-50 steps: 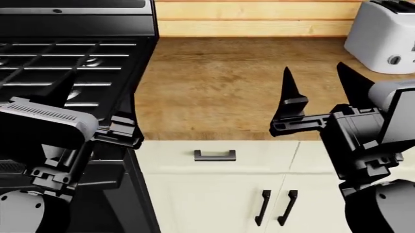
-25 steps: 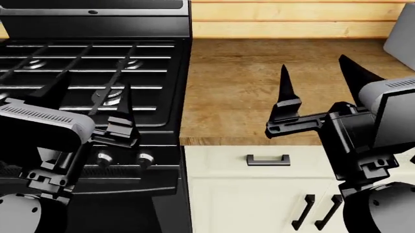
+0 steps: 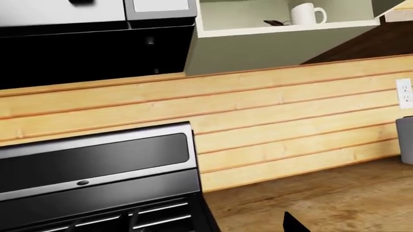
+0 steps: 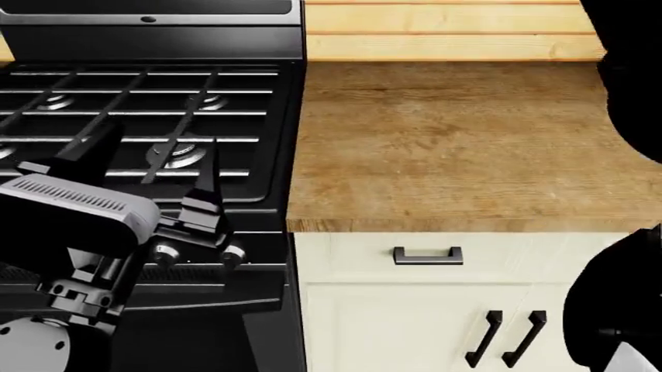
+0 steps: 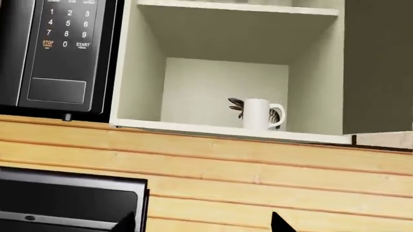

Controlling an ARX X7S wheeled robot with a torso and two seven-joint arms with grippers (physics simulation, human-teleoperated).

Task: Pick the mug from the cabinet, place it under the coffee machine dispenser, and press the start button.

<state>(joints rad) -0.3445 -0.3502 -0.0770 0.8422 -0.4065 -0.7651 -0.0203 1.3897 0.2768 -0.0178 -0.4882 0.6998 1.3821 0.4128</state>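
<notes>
Now the right arm has swung up out of the head view, its spread claw (image 5: 200, 223) aimed at the mug (image 5: 258, 114) on the cabinet shelf (image 5: 226, 129), the reach begun; left claw (image 4: 145, 167) idles spread.

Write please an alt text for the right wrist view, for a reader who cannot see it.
A plain white ceramic mug stands on the lower shelf of an open pale wall cabinet, with a dark object behind it. A black microwave with a keypad hangs beside the cabinet, above light wooden wall planks.
</notes>
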